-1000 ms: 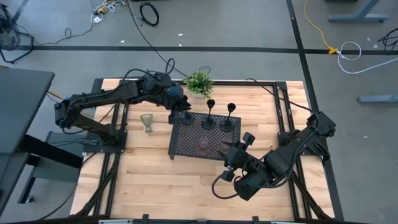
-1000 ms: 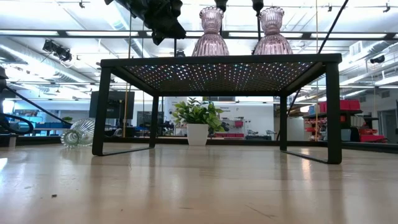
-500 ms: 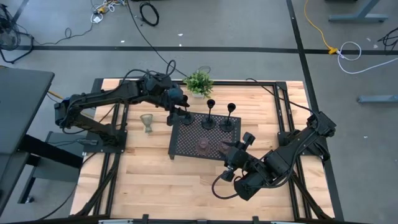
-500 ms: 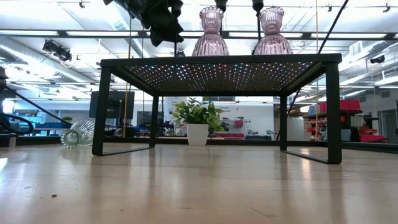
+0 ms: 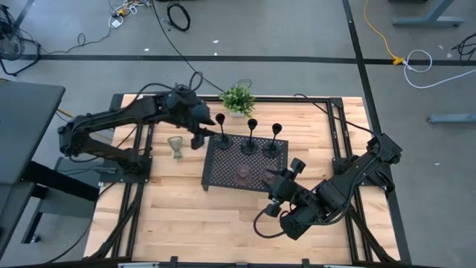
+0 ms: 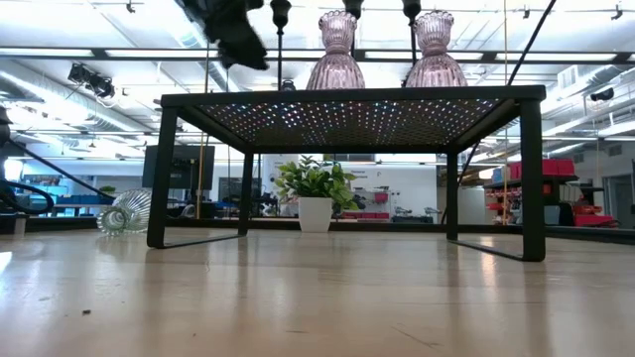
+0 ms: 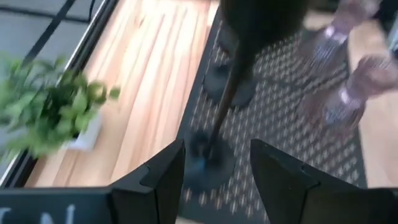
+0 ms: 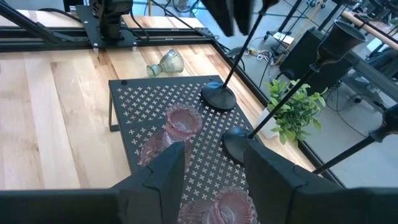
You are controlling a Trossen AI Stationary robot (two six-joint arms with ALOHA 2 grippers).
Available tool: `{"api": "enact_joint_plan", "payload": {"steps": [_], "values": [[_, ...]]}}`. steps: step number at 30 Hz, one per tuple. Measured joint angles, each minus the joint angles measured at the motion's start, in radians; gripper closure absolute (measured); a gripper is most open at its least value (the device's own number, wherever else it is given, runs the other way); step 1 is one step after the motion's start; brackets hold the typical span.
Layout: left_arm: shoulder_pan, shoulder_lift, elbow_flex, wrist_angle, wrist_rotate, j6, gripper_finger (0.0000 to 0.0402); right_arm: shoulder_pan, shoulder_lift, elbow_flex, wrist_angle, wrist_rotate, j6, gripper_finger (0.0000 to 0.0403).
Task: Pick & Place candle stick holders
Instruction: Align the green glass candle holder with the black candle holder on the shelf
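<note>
1. High view: left pincer spread, empty, just left of black holder standing on tray; right pincer parted, empty, over pink cups.
2. Low view: tray on counter; clear cup lying beside it.
3. Left wrist view: holder base between fingers, untouched.

Three black stemmed holders, three glass cups (one off tray), one plant.
</note>
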Motion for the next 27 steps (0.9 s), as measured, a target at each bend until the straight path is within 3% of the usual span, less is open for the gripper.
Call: {"api": "enact_joint_plan", "payload": {"steps": [8, 15, 19, 27], "values": [[0.000, -0.056, 0.000, -0.393, -0.219, -0.047, 0.0216, 0.000, 0.000, -0.001, -0.012, -0.001, 0.011, 0.0240], [-0.014, -0.046, 0.000, -0.653, -0.339, -0.102, 0.0216, 0.000, 0.000, -0.001, -0.009, 0.000, 0.013, 0.0240], [-0.034, -0.044, 0.000, -0.697, -0.352, 0.003, 0.0216, 0.000, 0.000, -0.001, -0.006, -0.001, 0.015, 0.0240], [-0.099, -0.007, -0.015, -0.724, -0.435, 0.350, 0.0216, 0.000, 0.000, -0.001, -0.003, -0.029, 0.022, 0.0240]]}}
